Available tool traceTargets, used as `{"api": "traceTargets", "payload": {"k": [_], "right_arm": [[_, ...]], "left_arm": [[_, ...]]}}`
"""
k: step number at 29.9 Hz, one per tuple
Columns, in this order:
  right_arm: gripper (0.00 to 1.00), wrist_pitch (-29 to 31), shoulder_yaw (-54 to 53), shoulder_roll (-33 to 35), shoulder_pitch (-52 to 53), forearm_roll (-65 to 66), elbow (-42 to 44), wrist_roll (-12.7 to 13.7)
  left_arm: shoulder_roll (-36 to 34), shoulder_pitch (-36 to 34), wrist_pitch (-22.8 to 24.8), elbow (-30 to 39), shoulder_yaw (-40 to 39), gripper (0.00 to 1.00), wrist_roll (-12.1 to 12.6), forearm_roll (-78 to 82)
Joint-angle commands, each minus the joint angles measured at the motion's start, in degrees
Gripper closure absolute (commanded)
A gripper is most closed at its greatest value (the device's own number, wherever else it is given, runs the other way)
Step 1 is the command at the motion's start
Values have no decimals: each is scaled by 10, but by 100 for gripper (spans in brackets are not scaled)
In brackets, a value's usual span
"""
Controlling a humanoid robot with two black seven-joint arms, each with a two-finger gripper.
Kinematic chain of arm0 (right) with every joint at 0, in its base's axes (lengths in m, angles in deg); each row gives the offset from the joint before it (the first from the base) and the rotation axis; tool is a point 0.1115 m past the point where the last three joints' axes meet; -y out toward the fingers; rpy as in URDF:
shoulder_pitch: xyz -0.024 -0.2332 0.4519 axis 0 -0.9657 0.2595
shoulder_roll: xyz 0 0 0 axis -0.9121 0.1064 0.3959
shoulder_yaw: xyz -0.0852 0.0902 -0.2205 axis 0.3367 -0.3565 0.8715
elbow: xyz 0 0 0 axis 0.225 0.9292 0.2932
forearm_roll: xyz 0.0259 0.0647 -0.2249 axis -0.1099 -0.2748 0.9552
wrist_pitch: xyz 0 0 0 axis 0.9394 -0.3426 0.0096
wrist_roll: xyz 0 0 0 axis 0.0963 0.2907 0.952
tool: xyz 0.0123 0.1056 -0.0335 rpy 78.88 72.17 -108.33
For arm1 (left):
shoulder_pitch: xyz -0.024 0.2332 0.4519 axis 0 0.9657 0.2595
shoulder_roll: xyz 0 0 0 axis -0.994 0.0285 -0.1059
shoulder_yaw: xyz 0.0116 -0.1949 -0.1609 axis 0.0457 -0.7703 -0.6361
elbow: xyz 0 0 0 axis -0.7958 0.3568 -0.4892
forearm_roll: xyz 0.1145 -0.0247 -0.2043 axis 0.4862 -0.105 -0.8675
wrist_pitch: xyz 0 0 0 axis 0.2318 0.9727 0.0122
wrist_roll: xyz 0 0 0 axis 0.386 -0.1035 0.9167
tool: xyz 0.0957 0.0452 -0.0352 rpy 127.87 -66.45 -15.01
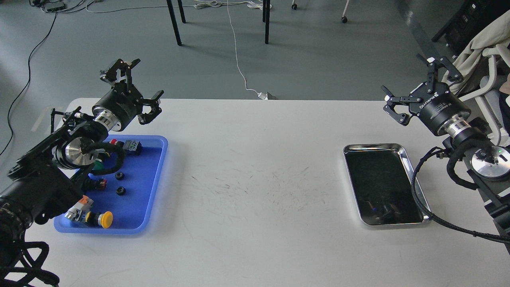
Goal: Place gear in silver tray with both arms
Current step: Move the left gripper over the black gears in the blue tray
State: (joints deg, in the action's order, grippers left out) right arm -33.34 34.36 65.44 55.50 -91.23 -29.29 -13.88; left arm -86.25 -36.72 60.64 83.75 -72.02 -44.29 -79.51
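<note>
Table (255, 239): a white tabletop fills the lower two thirds of the frame, with faint dark scuff marks near its centre.

Silver tray (406, 153): a shiny rectangular steel tray with rounded corners, at the right of the frame, lying flat on the table. Its dark bottom reflects the room; nothing rests inside it.

Blue tray (155, 179): a larger blue plastic tray at the left of the frame, well apart from the silver one, partly hidden by the left arm.

Parts in the blue tray: two small black gear-like rings (120, 175) near its middle (one just below the other), a yellow push button (105, 219) at its lower edge, a grey and orange part (79, 207) beside that, and a dark block (132, 146) near the top edge.

Left arm (44, 183): black, entering from the lower left, crossing over the blue tray.

Left gripper (133, 85): raised at the upper left, above the far corner of the blue tray, fingers spread wide and holding nothing.

Right arm (478, 155): black, entering from the right edge, with a cable (414, 187) draped over the silver tray's right rim.

Right gripper (410, 85): at the upper right, above the table's far edge and beyond the silver tray, fingers spread wide and holding nothing.

Background: grey floor with cables and chair legs along the top of the frame.
</note>
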Motion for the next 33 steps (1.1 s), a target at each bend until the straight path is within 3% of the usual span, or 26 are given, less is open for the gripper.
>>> {"api": "traceTargets", "payload": {"k": [1,15,25,33], "right_arm": [[1,1,-2,-2,1,0,0,0],[1,10,-1,-16,-4,0,-2,-2],[1,11,1,-9,-11,0,-2,0],[1,12,-6,-8,-33,1,-11,2]], "left_arm": [[1,0,-2,1,3,2,0,0],[0,0,1,-8,-8,2,8,4],[-60,14,-6,84,0,2,6,22],[-71,17,-5,102,0,2,3,43]]}}
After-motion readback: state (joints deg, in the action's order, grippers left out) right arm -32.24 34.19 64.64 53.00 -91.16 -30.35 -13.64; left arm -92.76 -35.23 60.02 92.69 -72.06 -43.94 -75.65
